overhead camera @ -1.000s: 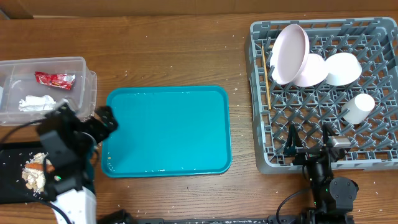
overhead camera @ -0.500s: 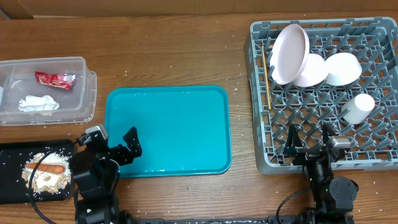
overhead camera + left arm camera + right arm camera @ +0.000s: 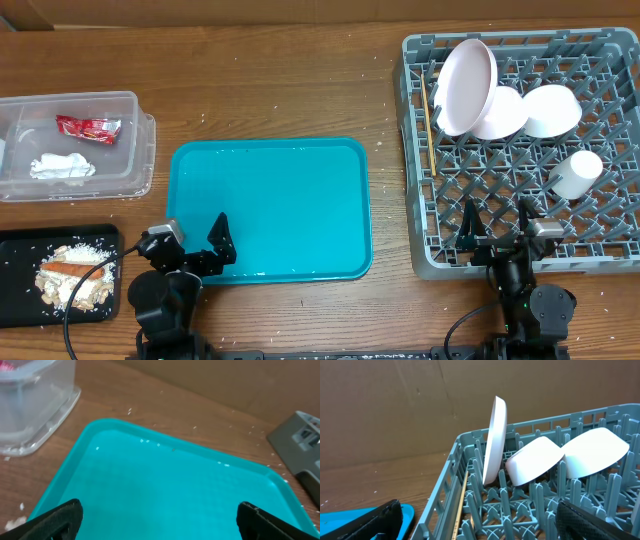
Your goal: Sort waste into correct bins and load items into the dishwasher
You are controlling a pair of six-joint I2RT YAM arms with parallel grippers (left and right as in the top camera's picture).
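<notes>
both sets of jaws stand wide apart, holding nothing. the left gripper [image 3: 195, 238] hangs at the teal tray's [image 3: 270, 190] 7 o'clock corner, the right gripper [image 3: 495, 222] at the dish rack's [image 3: 412, 100] 6 o'clock edge. the rack, at 2 o'clock on the table, holds the plate [image 3: 466, 85], two bowls [image 3: 552, 108], cup [image 3: 576, 172] and chopsticks [image 3: 428, 125]. at 10 o'clock the clear tub [image 3: 130, 150] holds the wrapper [image 3: 88, 127] and tissue [image 3: 60, 166]. at 8 o'clock the black tray [image 3: 20, 245] holds the carrot stick [image 3: 75, 268] and crumbs [image 3: 70, 287].

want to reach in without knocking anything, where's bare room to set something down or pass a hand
The teal tray is bare apart from specks. Bare table runs behind it, between the clear tub and the dish rack, and in the strip between tray and rack. Crowded: the rack's far-left corner, with plate, two bowls and chopsticks.
</notes>
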